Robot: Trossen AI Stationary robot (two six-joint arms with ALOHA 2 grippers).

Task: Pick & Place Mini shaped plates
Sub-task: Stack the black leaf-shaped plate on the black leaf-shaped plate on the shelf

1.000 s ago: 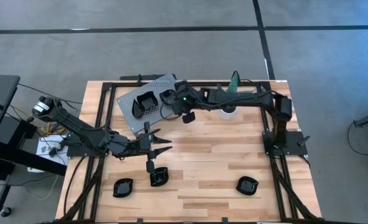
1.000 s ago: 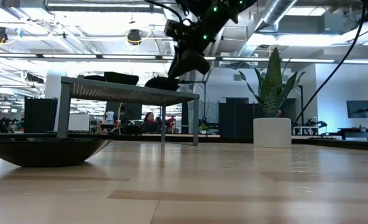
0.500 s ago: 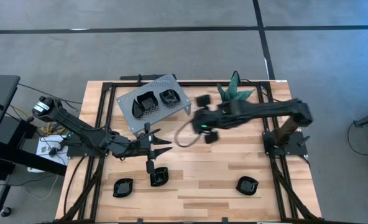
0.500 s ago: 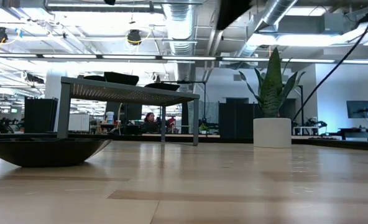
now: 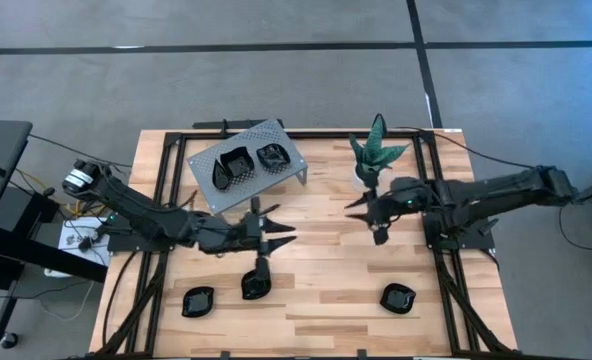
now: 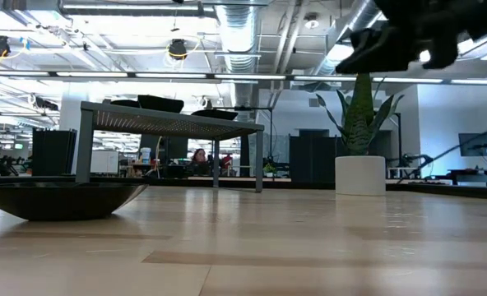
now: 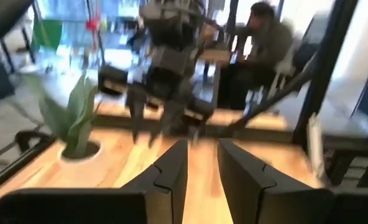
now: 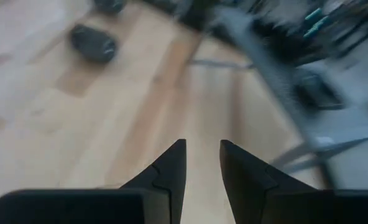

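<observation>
Three black mini plates (image 5: 236, 165) (image 5: 272, 155) lie on the grey perforated stand (image 5: 208, 160) at the far left-middle. On the wood near the front edge lie three more (image 5: 198, 300) (image 5: 256, 287) (image 5: 398, 297); one of them (image 6: 58, 200) fills the low view's left. My left gripper (image 5: 288, 235) hovers open over the table's middle, pointing right, above and behind the middle front plate. My right gripper (image 5: 354, 211) hangs open near the potted plant (image 5: 376, 150), pointing left. Both wrist views, left (image 7: 201, 146) and right (image 8: 202, 146), show empty gaps.
The plant in its white pot (image 6: 360, 174) stands at the far right-middle, right behind my right gripper. The stand's legs (image 6: 258, 156) rest on the wood. Bare table lies between the two grippers. A person (image 7: 265, 37) sits in the room beyond the table.
My right gripper has swung away from the stand toward the table's right edge, past the plant, turning, with nothing in it. My left gripper has edged toward the right. The plates on the stand and on the wood stay put.
</observation>
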